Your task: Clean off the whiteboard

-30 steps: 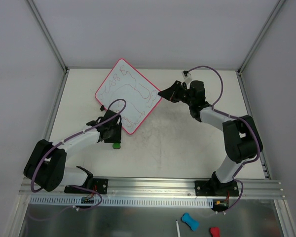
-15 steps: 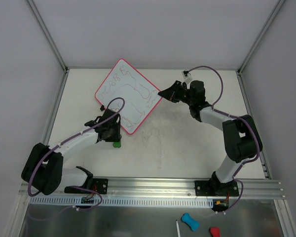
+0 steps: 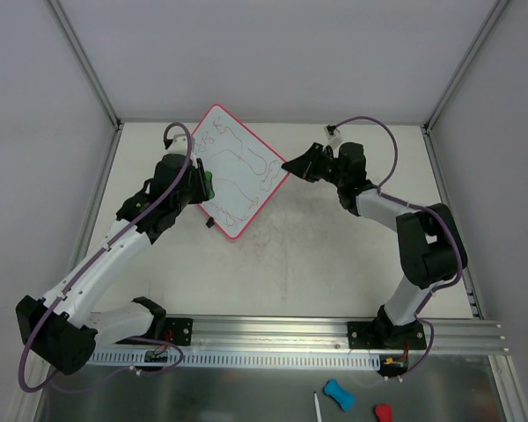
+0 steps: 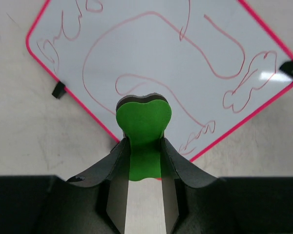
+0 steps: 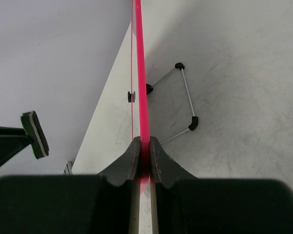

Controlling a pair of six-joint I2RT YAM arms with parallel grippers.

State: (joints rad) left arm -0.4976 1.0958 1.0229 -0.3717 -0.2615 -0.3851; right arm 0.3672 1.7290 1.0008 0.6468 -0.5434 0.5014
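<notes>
Eraser (image 4: pixel 143 119) sits pinched in your left gripper (image 4: pixel 143 145), whiteboard (image 3: pixel 242 167) rim clamped in right gripper (image 5: pixel 143 146); lower it and wipe.

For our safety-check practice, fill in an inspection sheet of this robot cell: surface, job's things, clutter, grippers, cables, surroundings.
Surface: off-white table, faint grey scuffs.
Job's things: whiteboard with red scribbles; green eraser.
Clutter: blue piece, red piece on near metal shelf.
Grippers: left gripper, jaws shut on green eraser over whiteboard; right gripper, jaws shut on whiteboard's rim.
Cables: purple cable along each arm.
Surroundings: plain grey walls.
</notes>
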